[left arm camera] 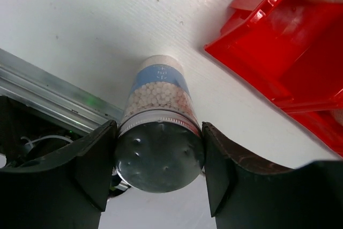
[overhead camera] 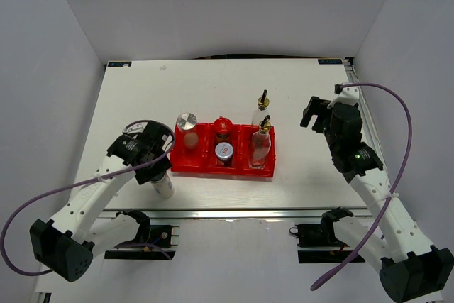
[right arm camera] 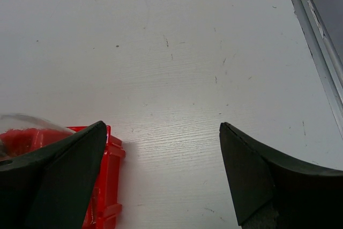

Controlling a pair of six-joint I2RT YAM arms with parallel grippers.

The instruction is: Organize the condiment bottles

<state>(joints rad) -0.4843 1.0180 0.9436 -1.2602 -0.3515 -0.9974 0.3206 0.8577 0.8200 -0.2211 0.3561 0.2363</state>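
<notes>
Condiment bottles (overhead camera: 259, 154) look mostly sorted: four of the six are housed, by my count. The white table (overhead camera: 319, 76) carries the red three-compartment tray (overhead camera: 241, 170) at its centre, toward the near edge.

The left gripper (left arm camera: 158, 159) is clenched on a silver-capped shaker (left arm camera: 158, 97), with a pad pressed to each side of the cap. It holds the shaker just off the tray's near-left corner, close to the table's front rail. I cannot tell whether the shaker's base rests on the table or hangs clear of it. The right gripper (right arm camera: 162, 127) is spread wide with nothing in it, above bare table to the right of the tray.

One spouted glass bottle (overhead camera: 262, 140) stands in the right compartment. Its twin (overhead camera: 261, 110) stands outside on the table, just behind that compartment. A matching shaker (overhead camera: 187, 129) fills the left compartment. In the middle compartment the red-lidded jar (overhead camera: 223, 126) sits behind the short silver-lidded jar (overhead camera: 224, 151).

Two pieces remain, I judge. The gripped shaker probably belongs beside its match, and the stray bottle beside its twin.
</notes>
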